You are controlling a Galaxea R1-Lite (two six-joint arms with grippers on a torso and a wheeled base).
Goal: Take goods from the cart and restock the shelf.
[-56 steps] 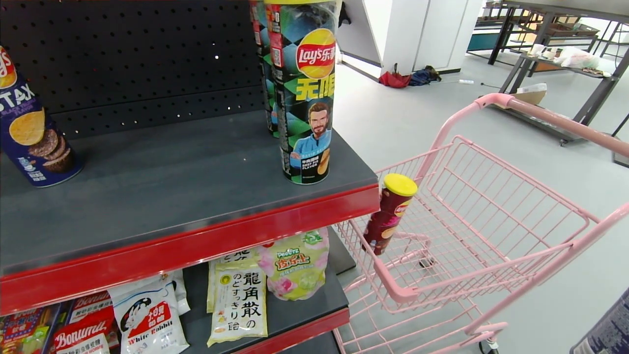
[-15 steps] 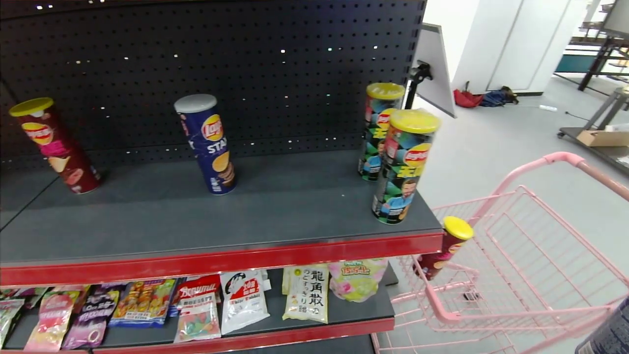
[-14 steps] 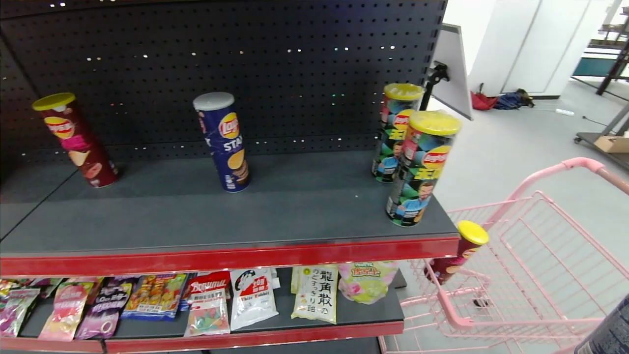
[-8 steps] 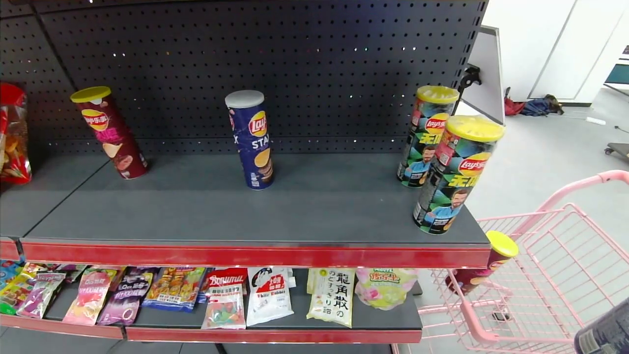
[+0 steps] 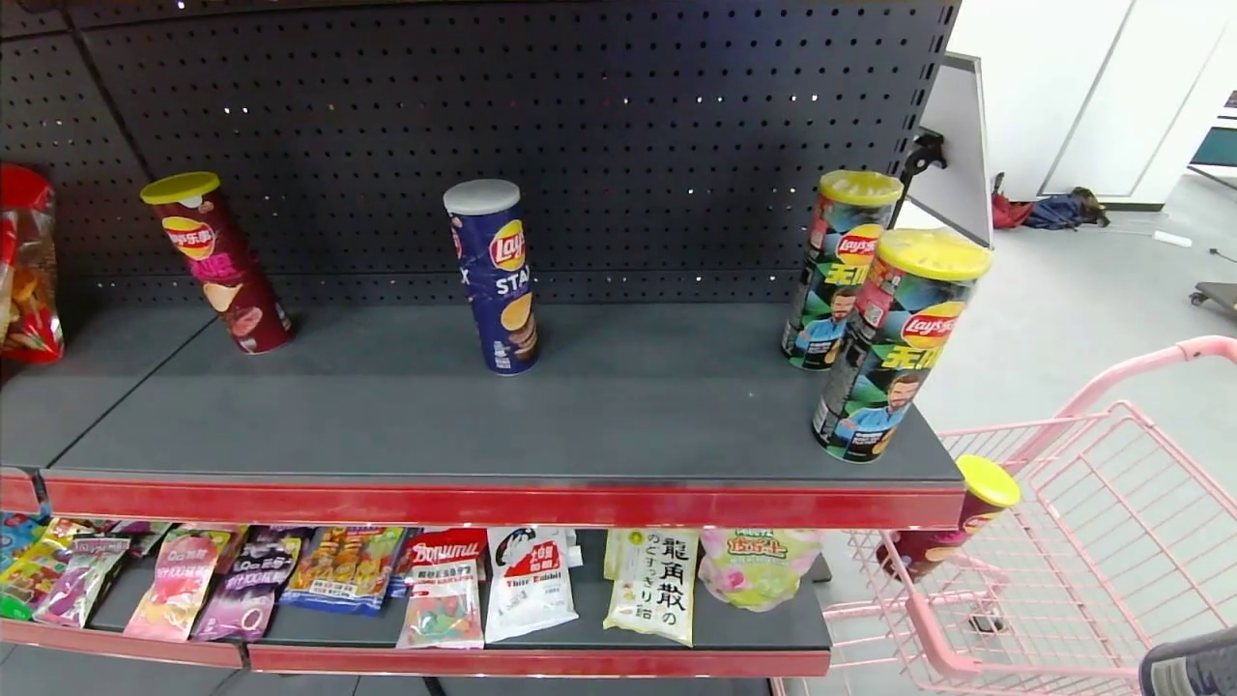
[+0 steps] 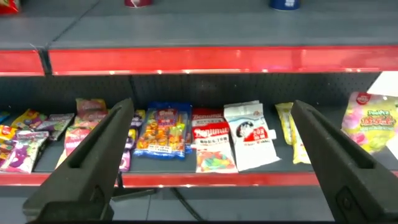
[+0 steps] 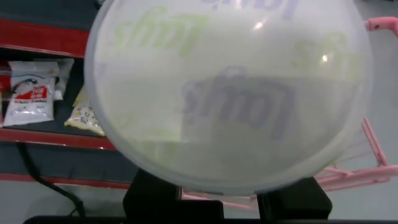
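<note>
The grey top shelf (image 5: 599,425) carries a maroon chip can (image 5: 217,261) at the left, a blue chip can (image 5: 495,275) in the middle and two green-black chip cans (image 5: 894,348) at its right end. In the pink cart (image 5: 1092,541) to the right of the shelf, a maroon can with a yellow lid (image 5: 966,517) leans against the near corner. My right gripper (image 7: 224,202) is shut on a dark blue chip can (image 5: 1191,669) whose pale lid (image 7: 230,87) faces the wrist camera. My left gripper (image 6: 211,168) hangs open in front of the lower shelf.
Several snack bags (image 6: 242,134) lie in a row on the lower shelf (image 5: 541,659). A red bag (image 5: 24,266) stands at the top shelf's far left. Wide bare gaps separate the cans on the top shelf. The black pegboard (image 5: 580,126) backs it.
The head camera swung left from the cart to face the shelf front. In the last half second the dark blue can in my right gripper moved at the view's corner.
</note>
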